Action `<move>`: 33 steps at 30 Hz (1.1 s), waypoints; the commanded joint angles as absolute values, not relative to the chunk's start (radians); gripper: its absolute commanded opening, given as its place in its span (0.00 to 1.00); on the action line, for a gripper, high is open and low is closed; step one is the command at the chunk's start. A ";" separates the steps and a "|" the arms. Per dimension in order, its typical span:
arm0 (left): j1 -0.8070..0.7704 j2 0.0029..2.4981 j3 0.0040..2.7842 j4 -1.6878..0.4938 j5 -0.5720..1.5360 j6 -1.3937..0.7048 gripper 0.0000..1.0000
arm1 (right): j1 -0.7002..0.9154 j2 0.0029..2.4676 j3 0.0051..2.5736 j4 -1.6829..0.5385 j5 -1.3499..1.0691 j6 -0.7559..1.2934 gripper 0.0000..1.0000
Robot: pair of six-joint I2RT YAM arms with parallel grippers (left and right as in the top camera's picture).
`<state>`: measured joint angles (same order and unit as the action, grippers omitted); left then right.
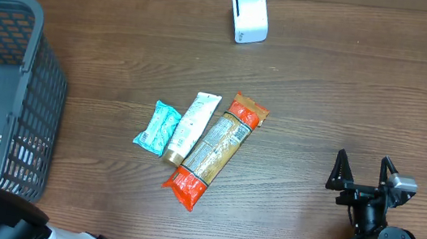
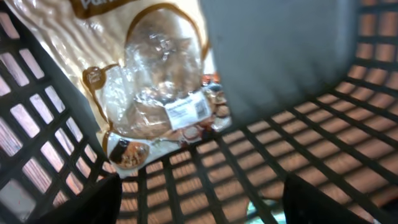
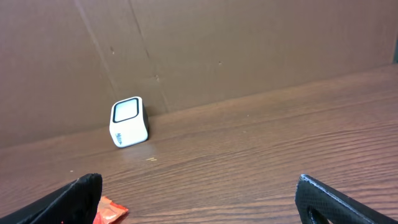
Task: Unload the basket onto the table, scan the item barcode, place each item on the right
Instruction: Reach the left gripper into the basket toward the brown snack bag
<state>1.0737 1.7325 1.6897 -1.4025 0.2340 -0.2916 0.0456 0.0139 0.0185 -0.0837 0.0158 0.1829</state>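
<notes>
**A:** Where's the left hand?

**B:** The left hand (image 2: 199, 208) hangs inside the grey plastic lattice basket (image 1: 32, 97) at the left edge of the brown wooden desk (image 1: 323, 92). Its 2 fingers are spread, with nothing between them. Just beyond it, in the basket, lies a clear and cream plastic bag (image 2: 149, 93).

**A:** Any writing on it?

**B:** There are brown letters at the top, but they're blurred and cut off by the frame, so I can't read them. A white barcode sticker (image 2: 186, 112) faces up on the bag, and its print is too small to make out.

**A:** And the right hand?

**B:** The right hand (image 1: 364, 164) is at the near right, wide open and empty, well apart from everything. It faces the white box scanner (image 1: 249, 14) with a dark-rimmed window, which stands at the far edge by the brown cardboard wall (image 3: 249, 43). The scanner's small dark print is unreadable.

**A:** What's on the open desk?

**B:** There are 3 items close side by side in the middle. From left to right they are a teal crinkled packet (image 1: 157, 127), a white tube with a gold cap (image 1: 192, 127) and a long orange and tan packet (image 1: 215, 151). Their labels are too small to read.
</notes>
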 commanded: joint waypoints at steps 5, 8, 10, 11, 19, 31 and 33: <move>1.075 1.728 1.477 -1.245 0.071 -0.413 0.76 | 0.046 0.003 0.008 -0.080 0.025 0.181 1.00; 1.075 1.728 1.393 -1.188 0.014 -0.427 0.76 | 0.046 0.003 0.008 -0.080 0.025 0.181 1.00; 1.075 1.728 1.336 -1.148 -0.025 -0.427 0.76 | 0.046 0.003 0.008 -0.080 0.025 0.181 1.00; 1.074 1.728 1.307 -1.124 -0.040 -0.427 0.77 | 0.046 0.003 0.008 -0.080 0.025 0.181 1.00; 1.073 1.729 1.160 -0.965 -0.055 -0.427 0.88 | 0.046 0.003 0.008 -0.080 0.025 0.181 1.00; 1.038 1.729 1.039 -0.770 -0.032 -0.426 0.99 | 0.046 0.003 0.008 -0.080 0.025 0.181 1.00; 1.027 1.729 1.034 -0.754 -0.022 -0.426 0.96 | 0.046 0.003 0.008 -0.080 0.025 0.181 1.00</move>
